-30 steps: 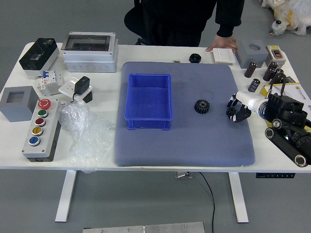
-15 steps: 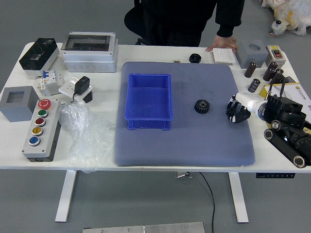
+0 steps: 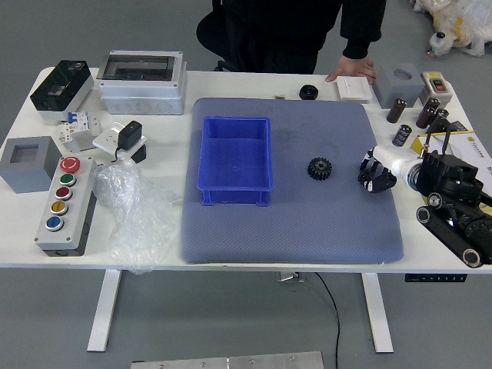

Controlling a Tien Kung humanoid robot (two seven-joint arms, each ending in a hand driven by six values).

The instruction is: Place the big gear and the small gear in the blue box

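Five buttons [image 3: 64, 193] line one panel [image 3: 79, 201]; one gear [image 3: 320, 168] lies between one blue box [image 3: 234, 157] and the robot hand [image 3: 377, 172], whose grip I can't tell.

The robot's right arm [image 3: 461, 219] is built of glossy black segments, with round joint housings [image 3: 471, 257] edged by pale rings and a smooth, rounded white shell [image 3: 400, 159] adjoining the right hand [image 3: 377, 172], itself black with whitish parts. The person [image 3: 273, 38] wears black clothing with a long, loose black sleeve [image 3: 361, 24].

No legible txt; yellow-edged sheet [image 3: 472, 151] at R prob. printed, too blurry.
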